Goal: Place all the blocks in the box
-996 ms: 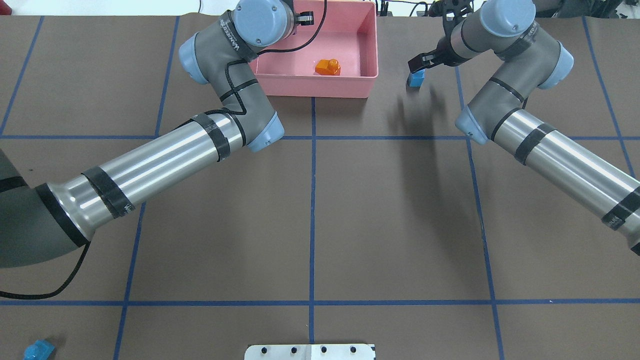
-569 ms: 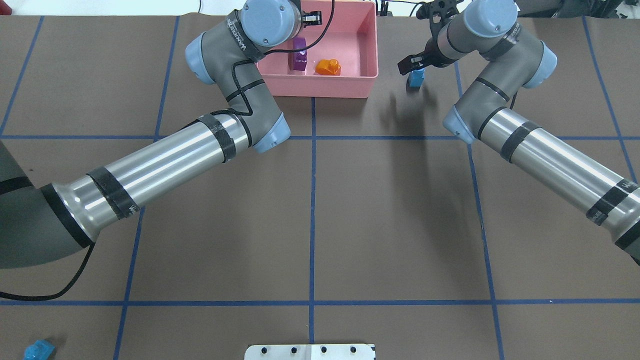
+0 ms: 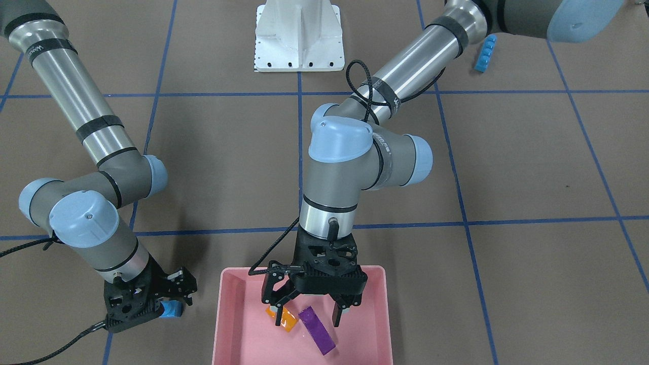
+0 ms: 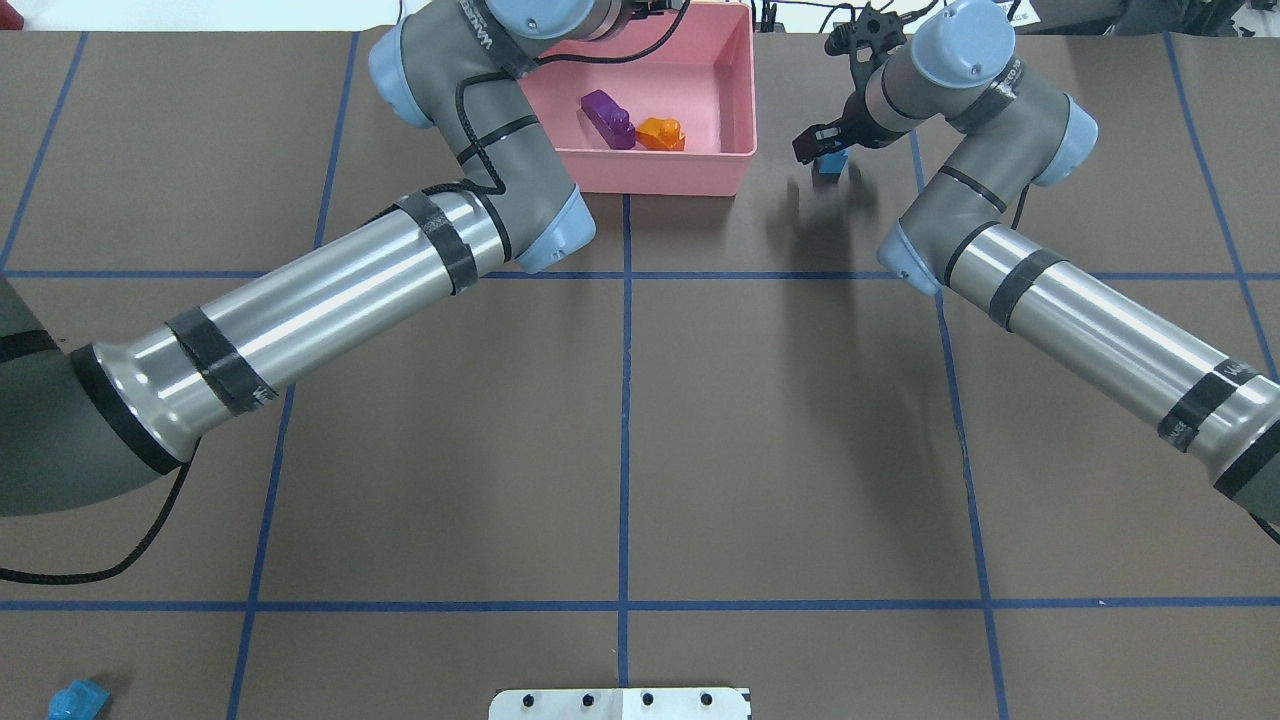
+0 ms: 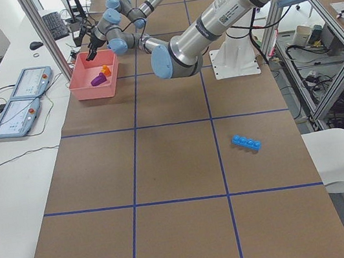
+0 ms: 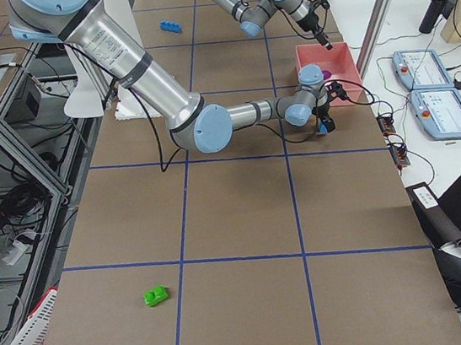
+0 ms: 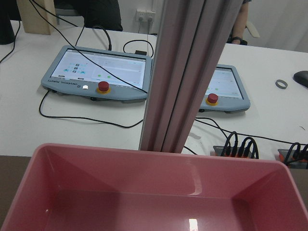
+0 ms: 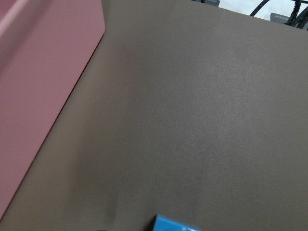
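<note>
My left end effector [image 3: 308,318] hangs open over the box [image 4: 650,175] at 12 o'clock, with purple [image 4: 607,118] and orange [image 4: 660,133] inside. The right end effector [image 4: 818,145] is at small blue [image 4: 828,170], at the box's 3 o'clock; its grip is still open. Next I close on it and lift it across.

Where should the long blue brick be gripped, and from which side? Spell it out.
Grip the long blue brick at mid-length, with the fingers across its narrow width, coming straight down from above. It lies flat on the table, studs up, with nothing beside it, so both long smooth sides are free to pinch.
</note>
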You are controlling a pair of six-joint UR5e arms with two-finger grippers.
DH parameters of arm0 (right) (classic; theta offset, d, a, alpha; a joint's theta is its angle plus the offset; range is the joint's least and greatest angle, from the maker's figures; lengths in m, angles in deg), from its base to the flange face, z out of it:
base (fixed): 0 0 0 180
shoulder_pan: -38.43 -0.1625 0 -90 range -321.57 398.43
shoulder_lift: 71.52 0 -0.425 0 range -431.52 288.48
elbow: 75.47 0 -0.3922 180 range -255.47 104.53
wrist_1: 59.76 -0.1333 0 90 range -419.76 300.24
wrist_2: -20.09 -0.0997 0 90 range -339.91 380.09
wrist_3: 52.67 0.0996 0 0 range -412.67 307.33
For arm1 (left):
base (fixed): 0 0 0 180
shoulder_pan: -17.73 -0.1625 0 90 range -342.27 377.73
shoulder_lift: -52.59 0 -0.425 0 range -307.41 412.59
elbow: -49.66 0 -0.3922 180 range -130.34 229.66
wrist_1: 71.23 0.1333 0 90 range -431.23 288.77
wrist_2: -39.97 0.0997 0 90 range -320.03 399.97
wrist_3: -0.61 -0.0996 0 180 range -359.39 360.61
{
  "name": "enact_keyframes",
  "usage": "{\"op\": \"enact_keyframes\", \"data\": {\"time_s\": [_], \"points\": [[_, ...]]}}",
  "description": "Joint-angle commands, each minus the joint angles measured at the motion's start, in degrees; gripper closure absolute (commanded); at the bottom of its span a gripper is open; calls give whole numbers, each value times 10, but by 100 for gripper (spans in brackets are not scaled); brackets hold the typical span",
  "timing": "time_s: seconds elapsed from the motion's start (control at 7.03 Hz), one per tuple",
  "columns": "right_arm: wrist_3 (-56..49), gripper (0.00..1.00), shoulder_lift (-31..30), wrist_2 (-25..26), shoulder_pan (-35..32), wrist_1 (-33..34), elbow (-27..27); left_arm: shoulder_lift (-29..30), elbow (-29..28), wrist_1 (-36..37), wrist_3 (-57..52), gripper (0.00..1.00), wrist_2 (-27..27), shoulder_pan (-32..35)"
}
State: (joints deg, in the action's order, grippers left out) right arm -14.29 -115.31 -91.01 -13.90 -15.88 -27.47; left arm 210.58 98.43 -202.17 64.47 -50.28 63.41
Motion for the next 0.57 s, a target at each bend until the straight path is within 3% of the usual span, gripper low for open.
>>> {"op": "enact_keyframes", "data": {"time_s": [0.0, 0.14, 0.28, 0.43], "points": [[0, 17, 0, 0, 1, 0, -2, -15, 94, 132, -18, 0, -115, 29], [3, 45, 0, 0, 1, 0, -2, -88, 183, 135, -29, 0, -120, 31], [3, 65, 2, 0, 0, 0, -2, -166, 264, 136, -57, 0, -141, 41], [3, 98, 3, 0, 0, 0, -2, -236, 333, 137, -79, 0, -175, 62]]}}
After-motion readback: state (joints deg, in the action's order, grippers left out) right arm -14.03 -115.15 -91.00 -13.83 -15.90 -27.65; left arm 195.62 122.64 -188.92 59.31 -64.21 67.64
